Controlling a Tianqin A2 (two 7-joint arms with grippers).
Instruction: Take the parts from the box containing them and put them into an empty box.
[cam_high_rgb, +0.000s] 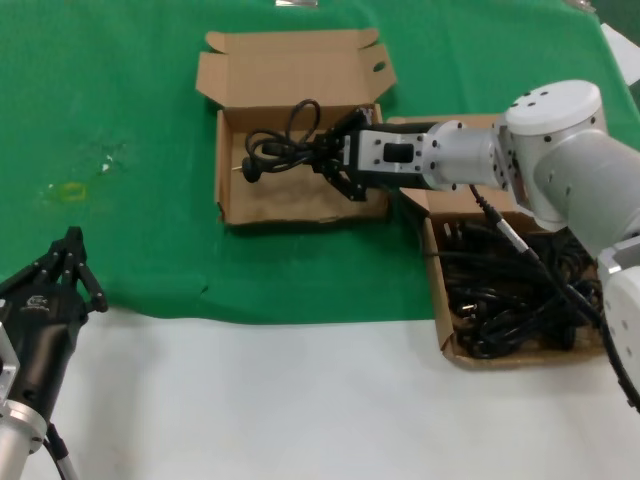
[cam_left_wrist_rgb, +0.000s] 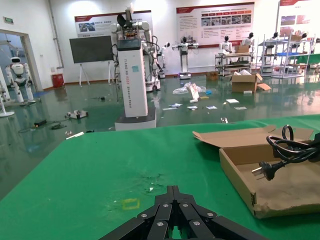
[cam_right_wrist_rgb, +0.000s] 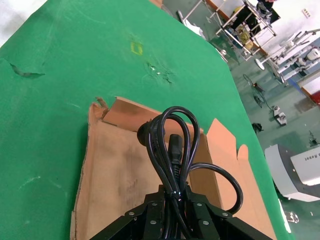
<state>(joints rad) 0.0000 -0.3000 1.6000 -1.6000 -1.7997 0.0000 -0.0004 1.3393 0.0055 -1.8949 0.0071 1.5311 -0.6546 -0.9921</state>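
Black cable loops bunch in our right gripper (cam_high_rgb: 338, 160), whose fingers pinch one power cord (cam_high_rgb: 285, 150) above the empty box (cam_high_rgb: 262, 205). Its plug dangles ahead of the claw, and we judge it may snag the wall. Behind sits the full box (cam_high_rgb: 445, 330); our left gripper (cam_high_rgb: 70, 262) idles pressed together.

The right arm reaches across from the robot's right side, its silver forearm and wrist stretched roughly level toward the robot's left. The right gripper (cam_high_rgb: 335, 160) sits at the end of that reach, its black jaws closed tight on a black power cord (cam_high_rgb: 285, 145), whose loops stick out past the fingertips in the right wrist view. The left arm is parked low at the robot's near left. The left gripper (cam_high_rgb: 72, 262) points forward, jaws drawn together with nothing between them.
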